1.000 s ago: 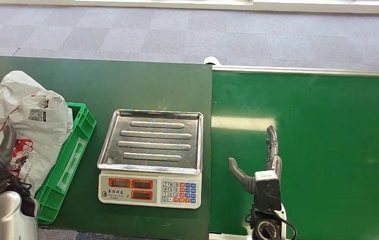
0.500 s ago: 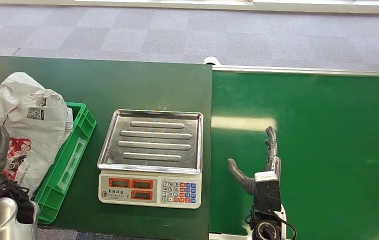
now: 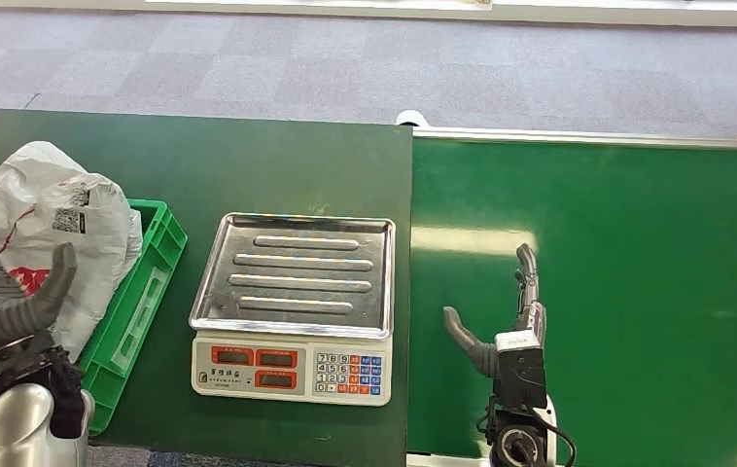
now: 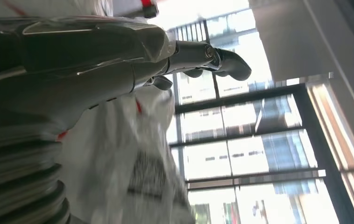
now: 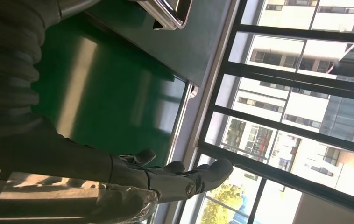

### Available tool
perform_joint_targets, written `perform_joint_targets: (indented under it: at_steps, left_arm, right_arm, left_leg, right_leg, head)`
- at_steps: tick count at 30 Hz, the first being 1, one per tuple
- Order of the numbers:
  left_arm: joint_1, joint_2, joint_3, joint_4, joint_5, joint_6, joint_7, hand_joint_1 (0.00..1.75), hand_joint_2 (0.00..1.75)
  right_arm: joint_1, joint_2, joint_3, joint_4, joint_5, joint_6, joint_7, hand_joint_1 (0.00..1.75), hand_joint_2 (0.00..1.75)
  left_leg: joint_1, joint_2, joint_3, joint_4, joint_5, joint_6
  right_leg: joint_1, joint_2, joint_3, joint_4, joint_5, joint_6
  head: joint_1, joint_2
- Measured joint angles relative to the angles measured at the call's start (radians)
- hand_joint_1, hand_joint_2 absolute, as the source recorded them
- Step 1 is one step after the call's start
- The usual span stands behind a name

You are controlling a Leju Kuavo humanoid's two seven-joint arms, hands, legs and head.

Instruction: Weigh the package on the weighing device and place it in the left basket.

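One package (image 3: pixel 49 243), a crumpled white bag with red print and a label, lies in the green basket (image 3: pixel 146 282), heaped well above the rim. Going by how things lie, the task looks almost done: the bag is in the left basket, and the scale (image 3: pixel 294 306) has a bare steel pan. Whether a weight was read I cannot tell; the displays are too small to make out.

The left hand (image 3: pixel 10 297) sits just on the near side of the bag, fingers and thumb spread, holding nothing. In the head view its fingertips overlap the bag's middle and left part, so I cannot say if they touch it or stand just clear. The left wrist view shows white plastic right beside the fingers (image 4: pixel 222 58), which are stretched out rather than curled around anything.

The right hand (image 3: pixel 506 306) hangs over the bright green belt (image 3: pixel 637 272), to the scale's right and well apart from the bag. Its fingers are straight and its thumb stands out to the side; it holds nothing.

What seems left is small: draw the left hand away from the bag and check that the bag sits steady. It bulges above the basket rim, so it might slump outward if nudged.
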Motion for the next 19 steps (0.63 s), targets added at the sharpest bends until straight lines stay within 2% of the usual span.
perform_joint_targets:
  at_steps: [4,10,14,19]
  left_arm:
    - [0.056,-0.014,-0.142,-0.001,0.024,-0.143,0.011,0.00,1.75]
    - [0.137,-0.042,-0.330,0.057,0.071,-0.228,-0.033,0.00,1.75]
    - [0.162,-0.048,-0.403,0.079,0.071,-0.246,-0.030,0.00,1.75]
    - [0.167,-0.055,-0.446,0.090,0.079,-0.277,-0.007,0.00,1.75]
  right_arm:
    - [-0.021,0.003,0.000,0.020,0.001,0.020,0.000,0.00,1.75]
    - [-0.022,0.004,0.000,0.046,0.000,0.025,-0.005,0.00,1.75]
    - [-0.022,0.004,0.001,0.060,-0.003,0.024,-0.008,0.00,1.75]
    - [-0.022,0.004,0.002,0.071,-0.004,0.024,-0.008,0.00,1.75]
  left_leg:
    - [0.000,0.000,0.000,0.000,0.000,0.000]
    - [0.000,0.000,-0.001,0.000,-0.001,0.000]
    - [0.000,0.000,-0.001,0.000,-0.001,0.000]
    - [0.000,0.000,-0.001,0.000,0.000,0.000]
  right_leg:
    - [0.000,0.000,0.000,0.000,0.000,0.000]
    - [0.000,0.000,-0.001,0.000,0.000,0.000]
    - [0.000,0.000,-0.001,0.000,0.000,0.000]
    - [0.000,0.000,-0.001,0.000,0.000,0.000]
  head:
    - [0.000,0.000]
    - [0.000,0.000]
    - [0.000,0.000]
    - [0.000,0.000]
